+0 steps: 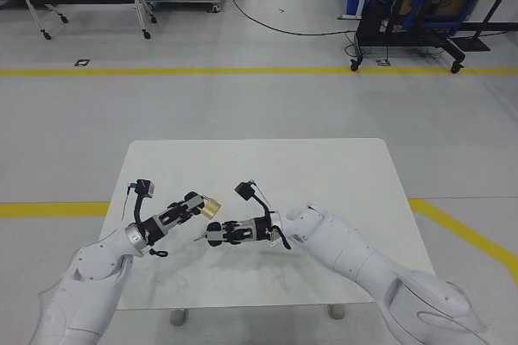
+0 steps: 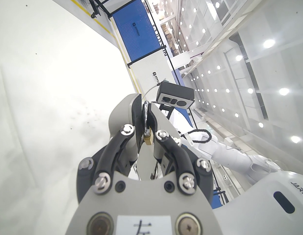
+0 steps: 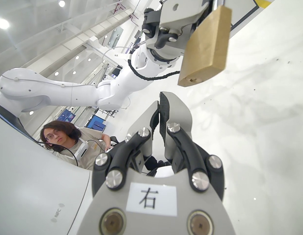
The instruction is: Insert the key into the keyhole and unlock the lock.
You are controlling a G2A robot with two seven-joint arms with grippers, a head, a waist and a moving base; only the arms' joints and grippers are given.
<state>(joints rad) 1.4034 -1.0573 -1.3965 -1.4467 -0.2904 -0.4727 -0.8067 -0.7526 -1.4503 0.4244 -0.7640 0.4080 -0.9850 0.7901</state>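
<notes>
Room: pale workshop floor with a yellow line (image 1: pixel 242 71) across it beyond the table.
Surface: white table (image 1: pixel 345 172) with rounded corners; both arms meet over its near half.
Left gripper (image 2: pixel 144 102): clamped on the lock's steel shackle (image 2: pixel 146 116), one pad on each side of the loop, holding it up off the table.
Lock (image 3: pixel 207 46): a brass padlock hanging tilted from the left gripper. Its keyhole (image 3: pixel 192 79) is on the bottom face, which is turned toward the right gripper. In the top view the lock (image 1: pixel 210 208) sits at the tip of the left gripper (image 1: pixel 198 206).
Right gripper (image 3: pixel 160 99): its ribbed pads are pressed together, just beside the lock's keyhole end but apart from it.
Key (image 1: pixel 197 237): a thin sliver pokes out past the tips of the right gripper (image 1: pixel 209 234) in the top view. It is probably the key, though it is too small to be sure. It lies near the lock and is not in the keyhole.
</notes>
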